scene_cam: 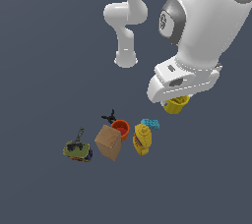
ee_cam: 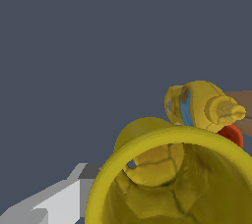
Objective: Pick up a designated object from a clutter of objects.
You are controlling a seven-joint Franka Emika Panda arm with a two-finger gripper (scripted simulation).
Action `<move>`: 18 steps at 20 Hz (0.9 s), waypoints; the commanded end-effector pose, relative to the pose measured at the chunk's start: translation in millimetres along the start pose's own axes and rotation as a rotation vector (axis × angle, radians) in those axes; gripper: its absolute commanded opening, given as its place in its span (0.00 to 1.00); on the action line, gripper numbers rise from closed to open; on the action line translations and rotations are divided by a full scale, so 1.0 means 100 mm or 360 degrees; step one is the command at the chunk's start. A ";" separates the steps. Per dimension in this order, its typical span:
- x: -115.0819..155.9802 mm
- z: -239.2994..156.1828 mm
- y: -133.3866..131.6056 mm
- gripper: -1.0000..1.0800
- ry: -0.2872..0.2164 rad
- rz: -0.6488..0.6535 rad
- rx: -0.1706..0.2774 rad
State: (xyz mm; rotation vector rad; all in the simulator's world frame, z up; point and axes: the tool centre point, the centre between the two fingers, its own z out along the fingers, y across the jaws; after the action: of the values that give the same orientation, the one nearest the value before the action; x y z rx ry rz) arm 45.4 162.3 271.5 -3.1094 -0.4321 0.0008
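The designated object, a small plain yellow cup (scene_cam: 176,106) with a flared rim, hangs under the white hand of my gripper (scene_cam: 178,98), apart from the rest of the clutter. In the wrist view the cup's rim (ee_cam: 162,134) fills the near field, and one grey finger (ee_cam: 49,203) lies against its outer wall. The other finger is hidden. My gripper is shut on the cup. The hand covers part of the cup's top in the exterior view.
Toward the exterior view's left of the cup lie a yellow bottle (scene_cam: 142,139) (ee_cam: 197,105), a light-blue brick (scene_cam: 150,123), an orange-red cup (scene_cam: 121,128), a brown box (scene_cam: 108,142), a black clip (scene_cam: 109,117) and an olive-green toy (scene_cam: 78,150). The arm's base (scene_cam: 126,60) stands behind.
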 end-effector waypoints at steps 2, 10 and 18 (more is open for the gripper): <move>0.12 -0.30 0.07 0.00 0.0000 0.0000 -0.0001; 0.32 -0.73 0.18 0.00 0.0000 0.0001 -0.0003; 0.42 -0.90 0.23 0.00 0.0000 0.0002 -0.0004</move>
State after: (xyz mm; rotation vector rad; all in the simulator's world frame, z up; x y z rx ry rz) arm 90.3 151.9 358.9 -3.1119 -0.4303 0.0015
